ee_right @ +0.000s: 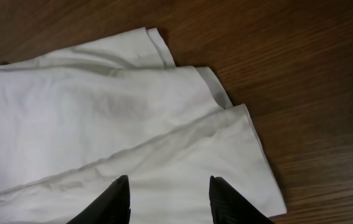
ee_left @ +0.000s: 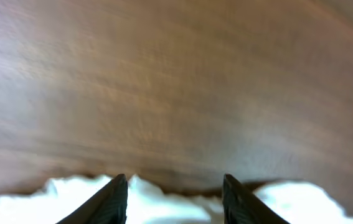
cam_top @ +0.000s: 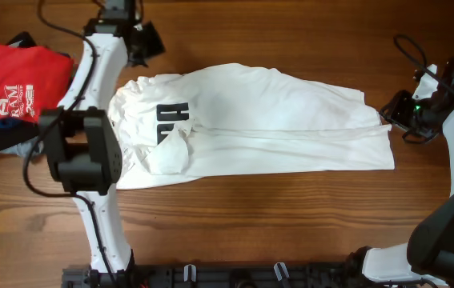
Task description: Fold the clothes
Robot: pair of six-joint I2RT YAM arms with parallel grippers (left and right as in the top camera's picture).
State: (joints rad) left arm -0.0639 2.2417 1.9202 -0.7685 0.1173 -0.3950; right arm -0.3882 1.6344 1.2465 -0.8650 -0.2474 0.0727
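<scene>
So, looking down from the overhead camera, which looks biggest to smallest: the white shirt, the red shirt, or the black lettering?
1. white T-shirt
2. red shirt, though the frame edge cuts it off, so its full size is unsure
3. black lettering, partly folded under

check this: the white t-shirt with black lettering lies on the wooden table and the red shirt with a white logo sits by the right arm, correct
No: the overhead view shows the red shirt with a white logo by the left arm; the rest holds.
</scene>
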